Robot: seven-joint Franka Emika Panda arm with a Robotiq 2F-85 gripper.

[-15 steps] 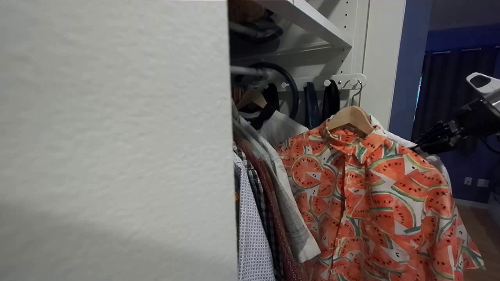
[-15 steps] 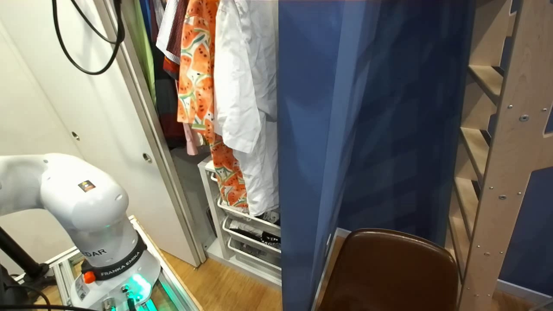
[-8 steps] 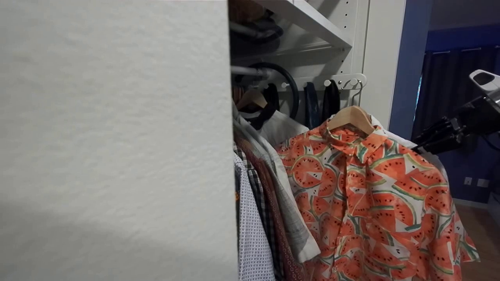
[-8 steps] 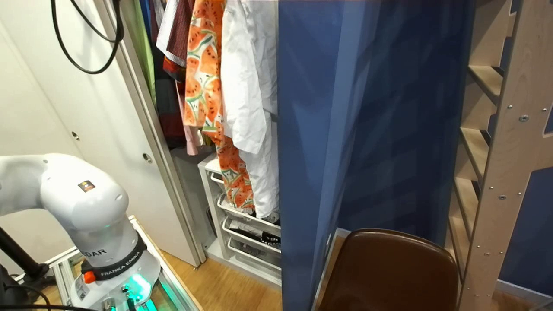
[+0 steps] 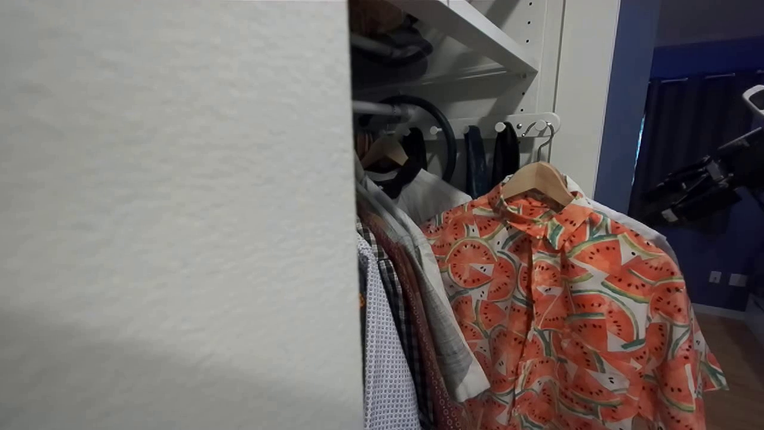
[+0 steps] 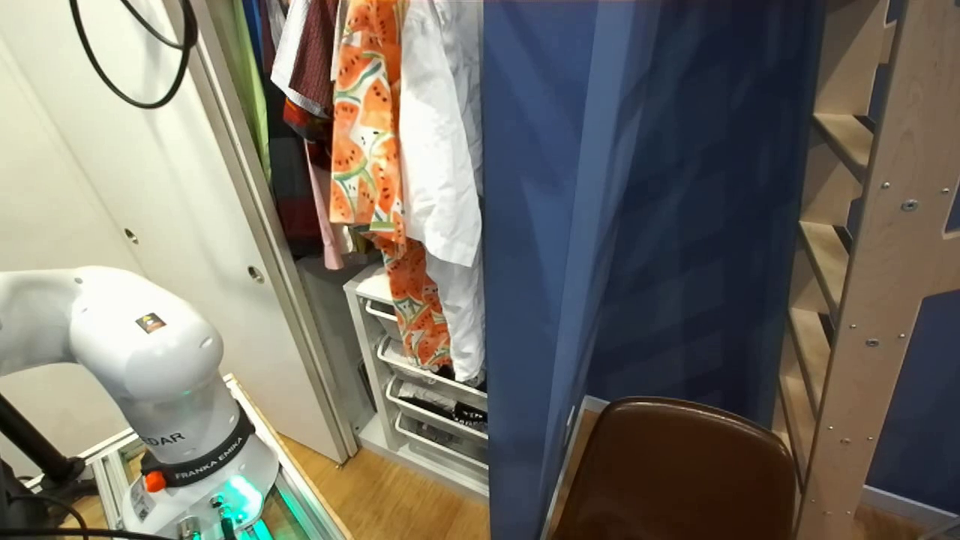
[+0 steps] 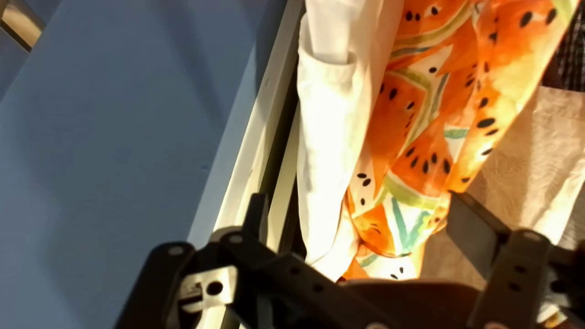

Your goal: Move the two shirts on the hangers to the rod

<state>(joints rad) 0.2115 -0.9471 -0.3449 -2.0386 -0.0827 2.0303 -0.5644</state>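
The watermelon-print shirt (image 5: 573, 298) hangs on a wooden hanger (image 5: 537, 179), whose hook is on a white peg rack (image 5: 459, 128). Behind it is the white shirt (image 5: 635, 227); its hanger is mostly hidden. The rod (image 5: 376, 108) runs farther left inside the closet, partly covered by the near wall. My gripper (image 5: 655, 202) is off to the right of the shirts' shoulders, apart from them. In the wrist view its jaws stand wide open, and the white sleeve (image 7: 331, 132) and watermelon sleeve (image 7: 425, 105) appear between and beyond the fingers, not gripped.
A pale wall (image 5: 179, 209) blocks the left half of an exterior view. Other clothes (image 5: 388, 334) crowd the closet below the rod, under a white shelf (image 5: 477, 36). Elsewhere are a blue wall (image 6: 536, 262), a drawer unit (image 6: 439, 409) and a brown chair (image 6: 675, 465).
My gripper has opened and drawn back to the right, away from the white shirt's shoulder. Both shirts have swung toward the blue wall; the hanger hook stays on the peg rack.
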